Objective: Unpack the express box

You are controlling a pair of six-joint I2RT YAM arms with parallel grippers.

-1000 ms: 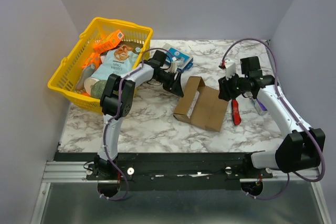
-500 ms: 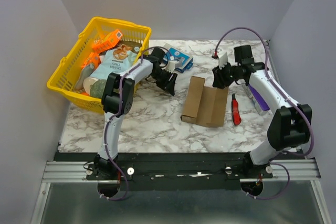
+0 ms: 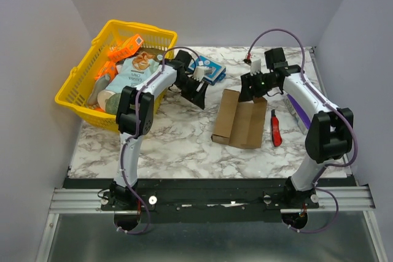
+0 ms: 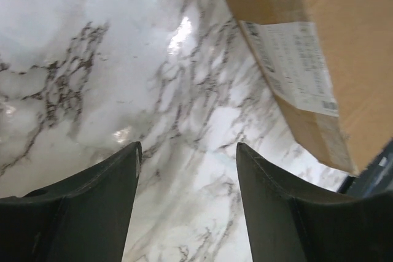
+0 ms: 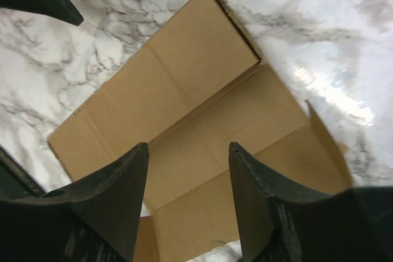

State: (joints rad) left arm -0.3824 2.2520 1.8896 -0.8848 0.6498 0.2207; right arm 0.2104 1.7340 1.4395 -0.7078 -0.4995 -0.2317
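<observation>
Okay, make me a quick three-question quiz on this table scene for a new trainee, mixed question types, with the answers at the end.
1. True or false: the cardboard box lies inside the yellow basket.
2. In the overhead view, what lies on the table just right of the box? A) a red-handled tool B) a cup C) a spoon
3. Short answer: which arm's gripper hangs open directly over the opened box?

Key
1. False: it lies opened out on the table, apart from the basket.
2. A
3. The right gripper, with nothing between its fingers.
</observation>
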